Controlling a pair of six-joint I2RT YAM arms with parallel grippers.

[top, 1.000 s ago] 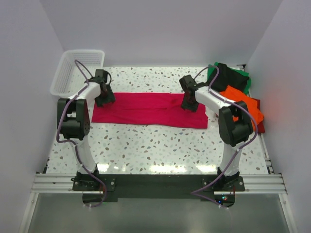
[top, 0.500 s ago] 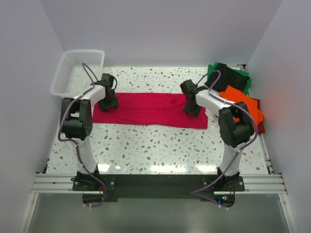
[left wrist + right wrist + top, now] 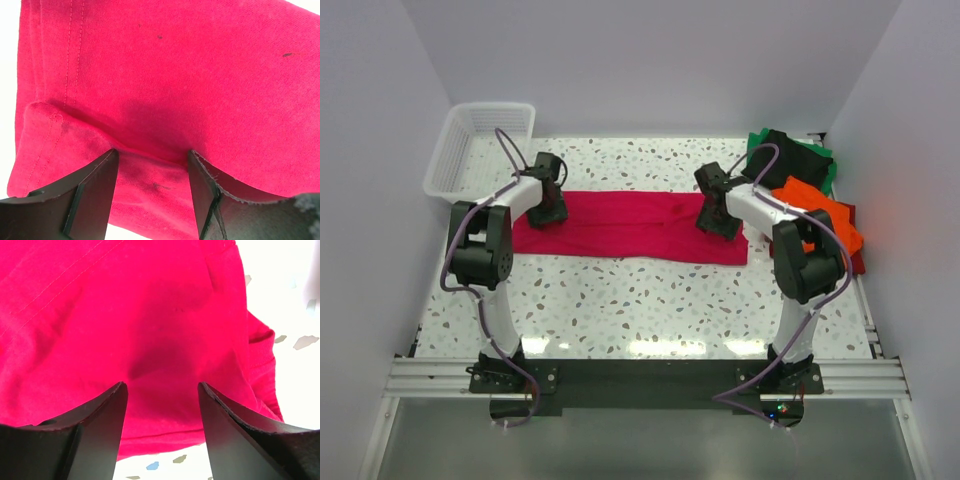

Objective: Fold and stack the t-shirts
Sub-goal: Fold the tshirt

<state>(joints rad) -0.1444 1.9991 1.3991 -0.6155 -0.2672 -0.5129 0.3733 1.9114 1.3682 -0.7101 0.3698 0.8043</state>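
Top external view: one shirt is being worked and the others wait. Every place below is given against the white plastic mesh basket [image 3: 440, 165].
Surface: a pale speckled surface [image 3: 620, 300] carries the basket at its far left corner.
Shirt in work: the crimson-pink cloth t-shirt [image 3: 630, 225] lies flat as a long narrow band. It starts just to the near side of the basket and runs rightward away from it.
Waiting pile: a loose heap lies well apart from the basket, at the opposite far corner. It holds a black shirt [image 3: 790, 158] on a green shirt [image 3: 832, 172], an orange shirt [image 3: 820, 212] and a dark red shirt [image 3: 857, 262] showing at the edge.
Left hand [image 3: 152, 151]: it is down on the band's end nearest the basket. Its fingers are spread, with a low ridge of cloth between them and nothing clamped.
Right hand [image 3: 162, 384]: it is down on the band's end farthest from the basket. Its fingers are likewise parted over the cloth and not pinching.
Progress: early, as I judge it. The lengthwise folding of the crimson shirt looks done, but its crosswise fold is not. No folded stack shows, and four shirts are left.
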